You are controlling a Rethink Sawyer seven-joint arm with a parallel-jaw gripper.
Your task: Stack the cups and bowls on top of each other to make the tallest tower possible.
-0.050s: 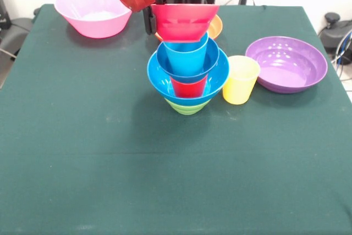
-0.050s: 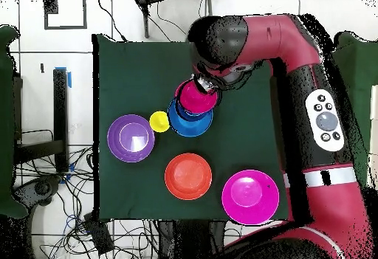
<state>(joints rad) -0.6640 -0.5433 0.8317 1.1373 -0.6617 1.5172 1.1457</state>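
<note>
The tower (image 1: 188,78) stands near the middle of the green tabletop (image 1: 110,158), a little toward its far edge. From the bottom it shows a small glossy green plastic bowl (image 1: 187,106), a large glossy blue plastic bowl (image 1: 159,78), a smooth red plastic cup (image 1: 188,87), a small blue plastic bowl (image 1: 165,59) and a tapered sky-blue plastic cup (image 1: 186,54). Directly above that cup the red and black arm (image 2: 295,42) carries a small red plastic bowl (image 1: 184,21), upright and level, its base at or just over the cup's rim; whether they touch cannot be told. The gripper itself is hidden behind the bowl and the arm, so its opening cannot be told, though the bowl evidently hangs from it.

Five pieces appear stacked, with a sixth about to be seated. Four are left loose: a yellow plastic cup (image 1: 240,79) just beside the tower, a wide shallow purple bowl (image 1: 286,63) near the tabletop's right edge in the front view, a large pink bowl (image 1: 96,9) at its far left corner, and an orange bowl (image 2: 187,175), mostly hidden behind the tower in the front view. The stack looks roughly straight.
</note>
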